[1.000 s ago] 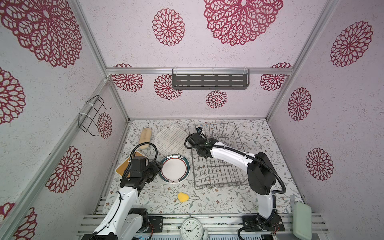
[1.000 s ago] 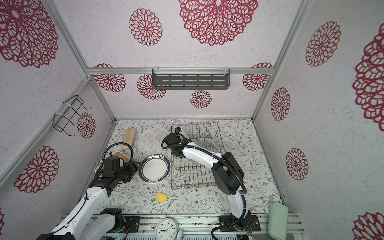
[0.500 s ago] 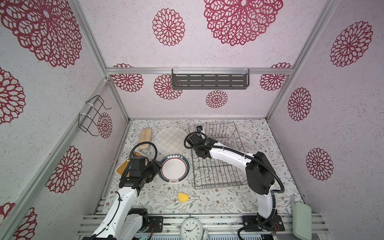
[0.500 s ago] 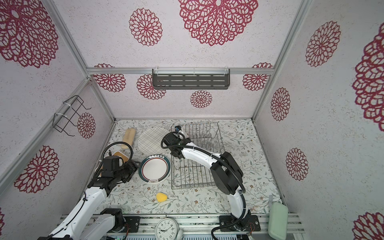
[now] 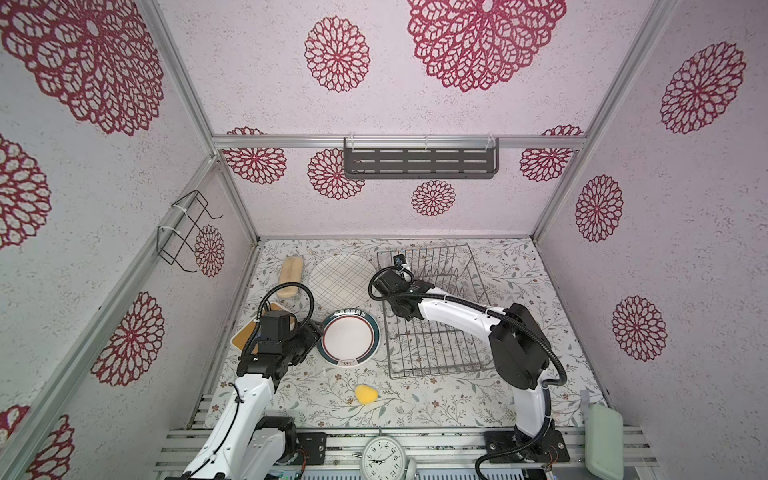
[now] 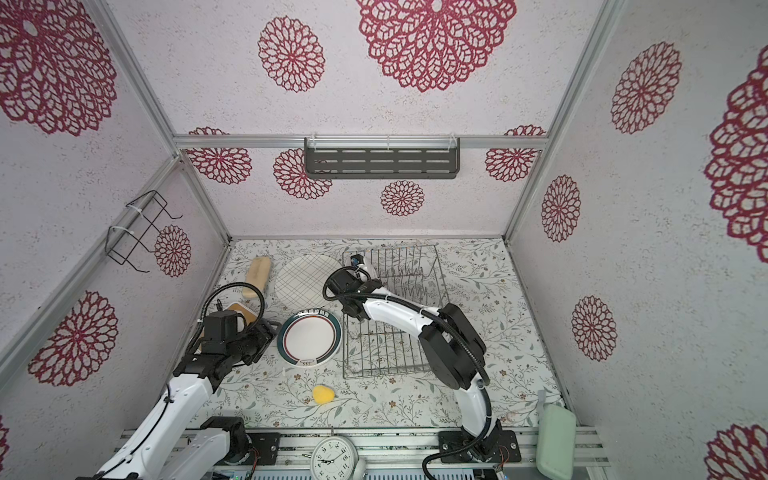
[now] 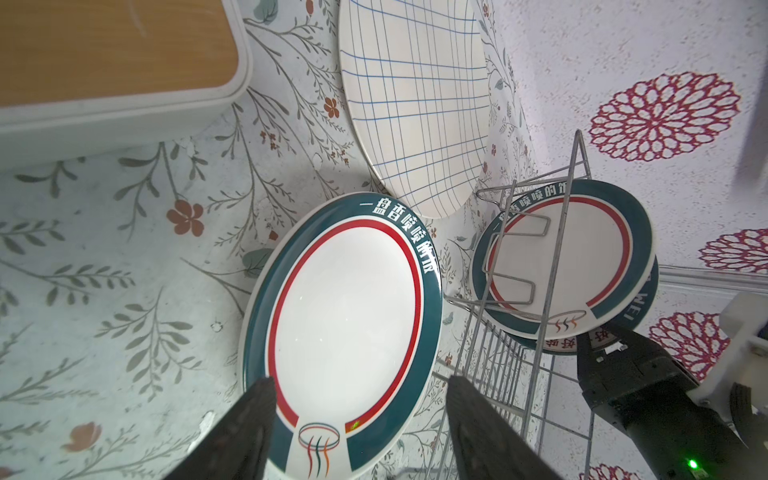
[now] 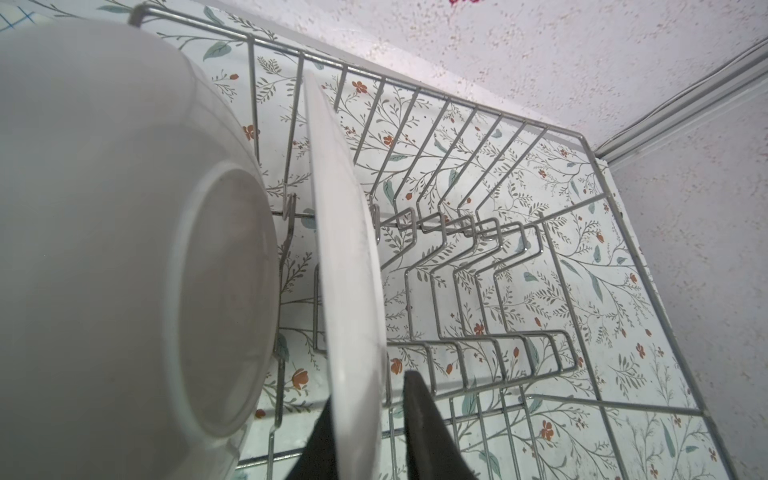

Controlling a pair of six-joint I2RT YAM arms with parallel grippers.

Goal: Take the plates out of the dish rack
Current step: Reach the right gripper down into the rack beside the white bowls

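Since a second ago the right gripper has held still at the rack. Its narrowed jaws straddle an upright plate, with a sliver of gap on one side.

Plates, four:
- Two stand in the rack's far left corner: this plate and its neighbour.
- Two lie flat on the table: grid plate and rimmed plate.

Left gripper: part open, empty, at the rimmed plate's edge.

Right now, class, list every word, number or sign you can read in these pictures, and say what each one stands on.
"一盘香喷喷": green rim of the flat plate; the characters after it are unclear.
"喷喷的": rim of the front plate in the rack; the rest is behind wires.
"WEI": edge of the rear plate.
Clock: dial numerals too small to read.
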